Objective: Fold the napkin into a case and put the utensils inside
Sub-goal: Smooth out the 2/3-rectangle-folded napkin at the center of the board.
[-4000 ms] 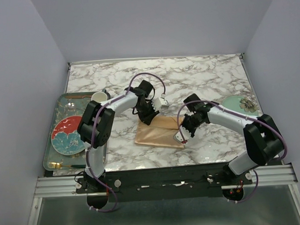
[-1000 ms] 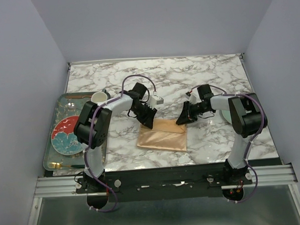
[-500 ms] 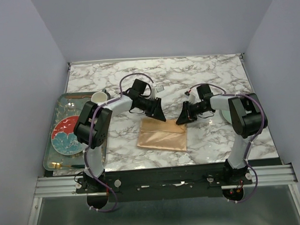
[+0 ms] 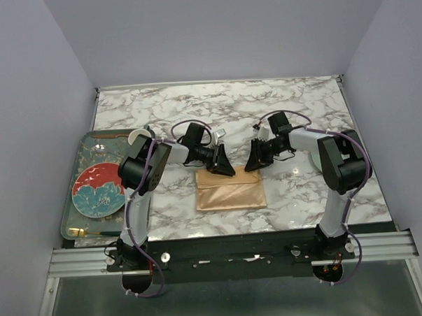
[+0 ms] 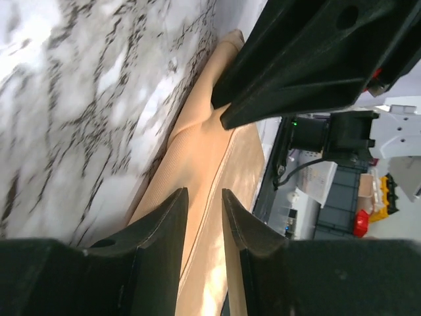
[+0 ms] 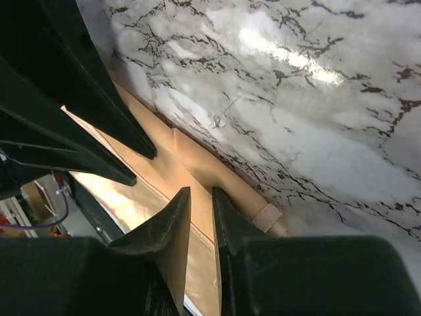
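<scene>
The peach-orange napkin lies folded into a flat layered rectangle, the case, in the middle of the marble table. My left gripper is down near the middle of its far edge. My right gripper is at its far right corner. In the left wrist view my gripper has a narrow gap over the napkin, with nothing held. In the right wrist view my gripper is also narrowly parted over the napkin. A gold utensil lies at the near edge of the tray.
A grey patterned tray at the left holds a red and blue plate and a white cup. The two grippers point at each other, close together, over the napkin's far edge. White walls enclose the table.
Both grippers have come closer together at the napkin's far edge. The napkin has gone from a skewed shape to a squarer rectangle, shifted slightly toward the right.
</scene>
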Tool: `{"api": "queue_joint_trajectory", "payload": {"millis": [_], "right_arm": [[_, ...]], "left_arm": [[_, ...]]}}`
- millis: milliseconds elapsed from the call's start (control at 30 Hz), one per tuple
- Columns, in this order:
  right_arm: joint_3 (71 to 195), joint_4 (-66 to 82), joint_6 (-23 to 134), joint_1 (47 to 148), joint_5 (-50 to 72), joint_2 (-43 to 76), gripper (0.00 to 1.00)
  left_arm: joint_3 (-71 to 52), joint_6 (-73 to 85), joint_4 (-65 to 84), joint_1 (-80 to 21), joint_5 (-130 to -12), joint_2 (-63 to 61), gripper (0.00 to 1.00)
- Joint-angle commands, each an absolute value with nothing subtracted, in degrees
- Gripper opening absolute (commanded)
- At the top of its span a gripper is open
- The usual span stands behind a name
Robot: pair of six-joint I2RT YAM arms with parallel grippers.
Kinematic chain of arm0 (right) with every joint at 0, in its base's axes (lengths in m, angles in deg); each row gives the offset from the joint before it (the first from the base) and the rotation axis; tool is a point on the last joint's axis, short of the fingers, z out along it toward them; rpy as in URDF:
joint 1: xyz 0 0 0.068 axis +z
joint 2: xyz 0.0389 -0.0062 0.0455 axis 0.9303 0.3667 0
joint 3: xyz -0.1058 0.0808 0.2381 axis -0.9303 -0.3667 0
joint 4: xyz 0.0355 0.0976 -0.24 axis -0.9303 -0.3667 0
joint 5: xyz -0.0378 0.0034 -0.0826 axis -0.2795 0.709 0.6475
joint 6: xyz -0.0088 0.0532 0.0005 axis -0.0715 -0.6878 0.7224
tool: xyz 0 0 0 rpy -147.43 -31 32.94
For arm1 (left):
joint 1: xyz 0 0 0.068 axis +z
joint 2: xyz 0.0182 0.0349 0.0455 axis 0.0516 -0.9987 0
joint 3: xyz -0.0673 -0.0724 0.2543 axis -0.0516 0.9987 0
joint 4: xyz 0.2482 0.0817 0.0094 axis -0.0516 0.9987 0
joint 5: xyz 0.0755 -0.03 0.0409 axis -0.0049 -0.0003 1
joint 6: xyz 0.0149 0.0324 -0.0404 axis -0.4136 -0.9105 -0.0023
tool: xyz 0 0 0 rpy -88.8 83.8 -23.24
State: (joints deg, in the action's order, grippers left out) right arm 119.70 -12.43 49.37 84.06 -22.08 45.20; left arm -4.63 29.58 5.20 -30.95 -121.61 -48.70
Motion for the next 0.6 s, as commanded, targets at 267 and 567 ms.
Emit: {"api": "queue_joint_trajectory", "payload": {"millis": [267,567], "right_arm": [[124.4,-22.7,54.5,84.7,-4.4,50.4,0.28],[124.7,-23.4,54.5,84.7,-3.3,50.4,0.28]], "left_arm": [[1.8,24.0,6.6,-23.7,-127.4,-49.0,0.49],[5.2,20.2,8.4,-22.1,-130.9,-46.3,0.5]]}}
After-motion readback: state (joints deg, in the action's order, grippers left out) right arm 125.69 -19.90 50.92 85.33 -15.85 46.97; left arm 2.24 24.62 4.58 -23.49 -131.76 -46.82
